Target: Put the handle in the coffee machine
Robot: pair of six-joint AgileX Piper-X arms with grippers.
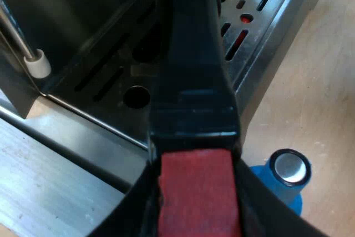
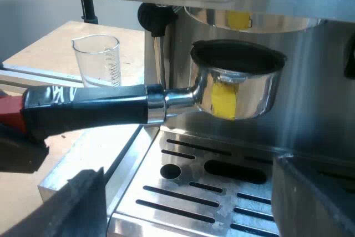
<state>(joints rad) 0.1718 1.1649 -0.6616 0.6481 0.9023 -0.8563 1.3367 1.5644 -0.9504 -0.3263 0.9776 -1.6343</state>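
Fingers (image 1: 137, 206) of the left gripper (image 1: 194, 187) are clenched on the holder's handle (image 1: 191, 54), one on each side of its red end (image 1: 195, 209). From that wrist, the black handle reaches out over the slotted drip tray (image 1: 105, 79) of the espresso machine (image 1: 66, 4). The steam wand (image 1: 36, 64), with its white tip, hangs near the tray's edge. A blue tamper (image 1: 285, 177) with a shiny metal top stands upright on the wooden table (image 1: 319, 81), near the machine's base and apart from the gripper.

From the right wrist, the metal holder (image 2: 238, 81) is level. Its basket is directly under the machine's group head (image 2: 249, 20) and close below it, with a narrow gap between the two, so it is not locked in. A yellow patch (image 2: 224, 101) on the holder's bowl sits beneath a yellow marker (image 2: 238, 19) on the group head. The handle runs away from the machine's front to the red end, where the left gripper grips it. A measuring glass (image 2: 97, 59) stands upright on the table beyond the handle, beside the machine. The right gripper (image 2: 183, 192) hovers low over the drip tray, its jaws released and wide apart, below the holder and not touching it.
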